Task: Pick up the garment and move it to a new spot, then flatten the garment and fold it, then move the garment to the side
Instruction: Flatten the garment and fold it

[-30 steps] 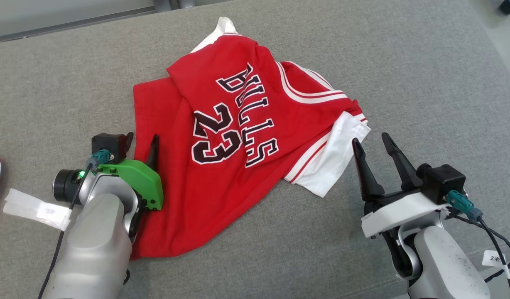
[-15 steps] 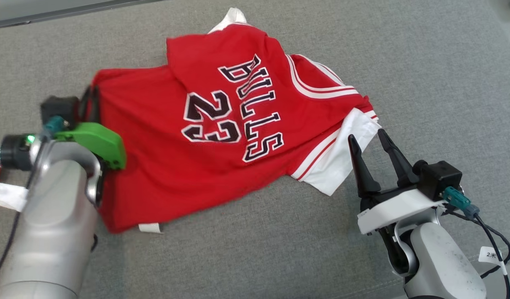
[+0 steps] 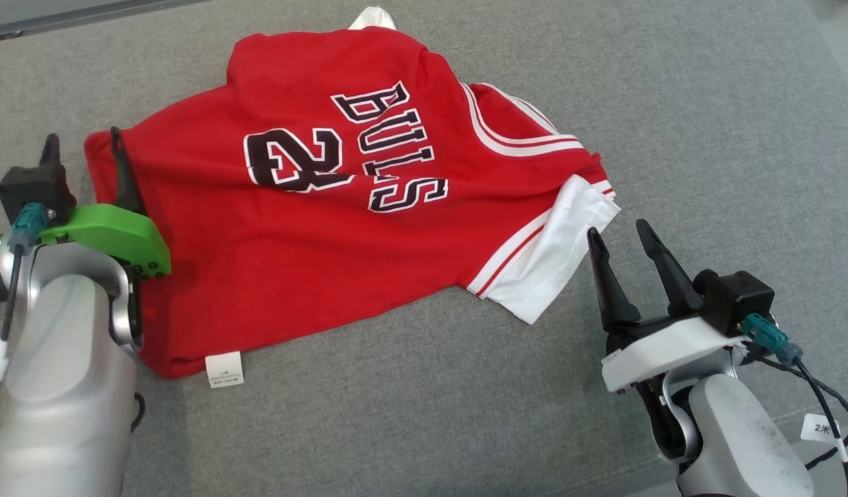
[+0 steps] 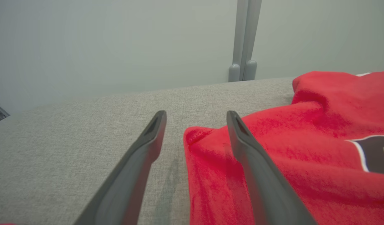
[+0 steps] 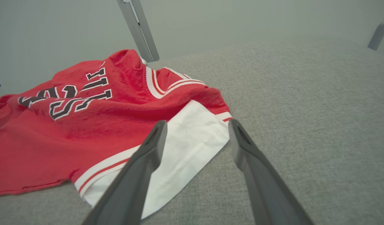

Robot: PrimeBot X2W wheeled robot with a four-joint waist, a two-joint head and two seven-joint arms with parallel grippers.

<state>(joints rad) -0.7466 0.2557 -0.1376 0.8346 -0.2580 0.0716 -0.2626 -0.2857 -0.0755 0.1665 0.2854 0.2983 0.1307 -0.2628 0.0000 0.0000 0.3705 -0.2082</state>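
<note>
The red jersey (image 3: 272, 235) lies on the grey cushion (image 3: 707, 138). My left gripper (image 3: 85, 157) gapes empty at its left edge. My right gripper (image 3: 616, 231), equally wide and empty, sits by the white sleeve (image 3: 555, 266).

1. 1 garment (image 3: 313, 228): red jersey, w/ 1 white sleeve (image 3: 555, 262) showing.
2. 1 care label (image 3: 224, 368), white, at jersey hem.
3. 2 robot end effectors: left end effector (image 3: 83, 138) w/ green cover, right end effector (image 3: 617, 231) w/ white cover.
4. 2 dark fingers (image 3: 607, 283) per end effector, 4 total.
5. 1 table (image 3: 672, 103), grey fabric top.
6. 1 paper tag (image 3: 820, 429), lower right.
7. On jersey: 1 line of black lettering, 1 black no., partly folded.
</note>
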